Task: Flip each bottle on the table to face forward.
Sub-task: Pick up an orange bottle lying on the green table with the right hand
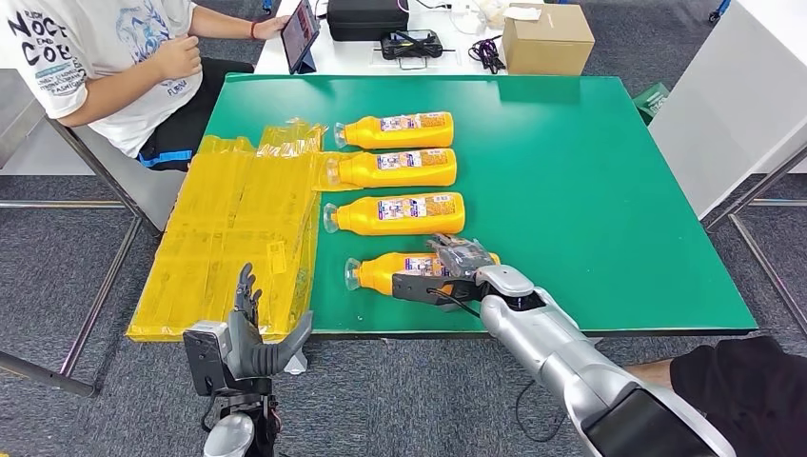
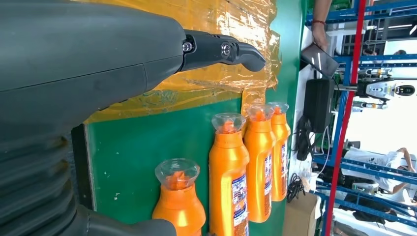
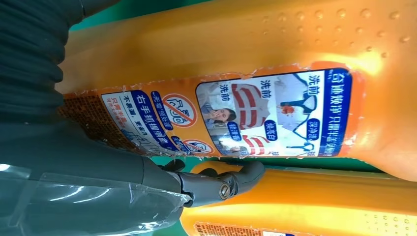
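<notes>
Right hand (image 1: 447, 269): lies over the label end of the nearest bottle (image 1: 390, 271), fingers open over its body without gripping it; in the right wrist view a dark fingertip (image 3: 248, 174) presses at the label's edge. Left hand (image 1: 249, 333): raised off the table's near-left edge, fingers spread wide and holding nothing.

Bottles: four in all, each orange-yellow plastic with a clear cap, lying on their sides in a column on the green table (image 1: 590, 190), caps toward the robot's left. From near to far: the bottle under the right hand, the second bottle (image 1: 395, 213), the third bottle (image 1: 392, 168) and the farthest bottle (image 1: 394, 129). Each shows a label of blue, white and orange facing up.

Label (image 3: 236, 118): Chinese print in white on blue, including "洗前" and "右手抓握瓶罐", small photographs of a person in a striped shirt, and red prohibition circles.

Surroundings: a sheet of crumpled yellow plastic wrap (image 1: 238, 228) lies just beside the caps, overhanging the table's left edge. A seated person (image 1: 105, 67) in a white printed shirt is beyond the far-left corner. One cardboard box (image 1: 547, 38) stands on a white table behind.
</notes>
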